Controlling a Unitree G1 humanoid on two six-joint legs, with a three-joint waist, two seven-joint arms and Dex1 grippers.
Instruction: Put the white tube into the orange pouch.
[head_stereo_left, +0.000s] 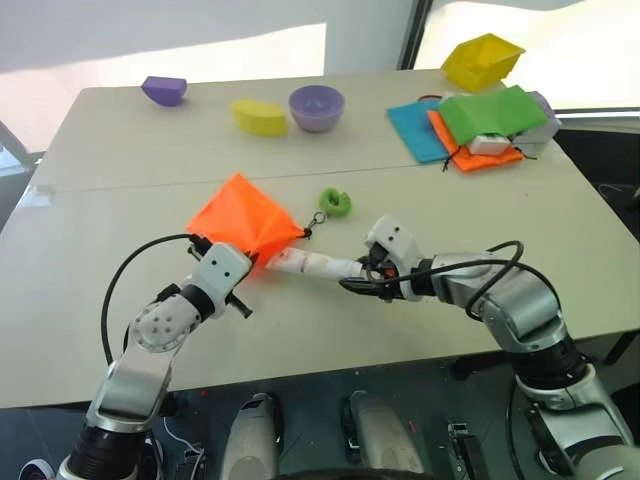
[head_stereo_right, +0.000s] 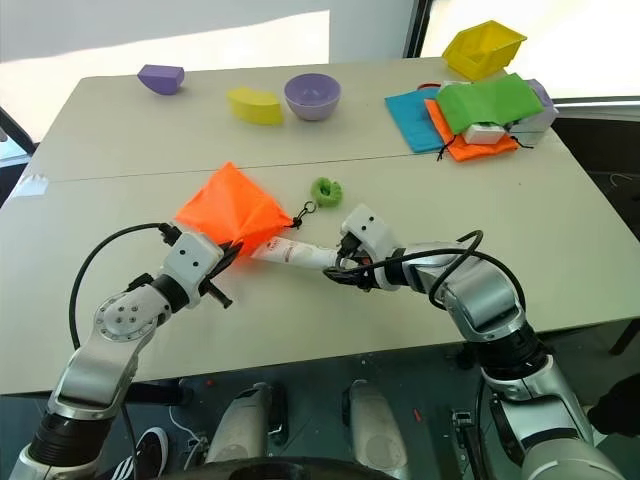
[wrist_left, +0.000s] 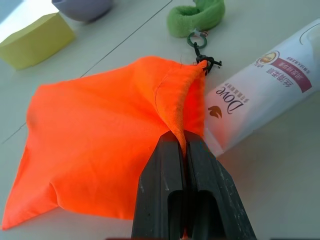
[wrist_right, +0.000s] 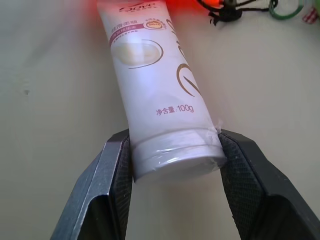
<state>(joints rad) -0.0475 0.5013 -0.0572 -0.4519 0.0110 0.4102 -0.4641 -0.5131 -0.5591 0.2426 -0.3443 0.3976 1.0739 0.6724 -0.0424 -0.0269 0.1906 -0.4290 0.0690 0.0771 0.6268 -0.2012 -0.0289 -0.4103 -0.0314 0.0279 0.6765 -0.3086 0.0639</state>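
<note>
— Where's the white tube (wrist_right: 160, 100)?

— Near the table's front edge, in my right gripper (wrist_right: 175, 165), jaws half-closed on its capped end, far end at the orange pouch (wrist_left: 105, 150) to its left.

— How will it handle?

— Light, smooth, squashy, I'd guess; the cap's the stiff part to hold. My left gripper (wrist_left: 181, 150), fully closed, pinches the limp pouch's rim.

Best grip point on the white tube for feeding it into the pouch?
The cap end, as now: the right gripper clamps the white tube across its round cap from both sides, coming from the end away from the orange pouch. That keeps the flat crimped end leading toward the mouth that the left gripper pinches.
</note>
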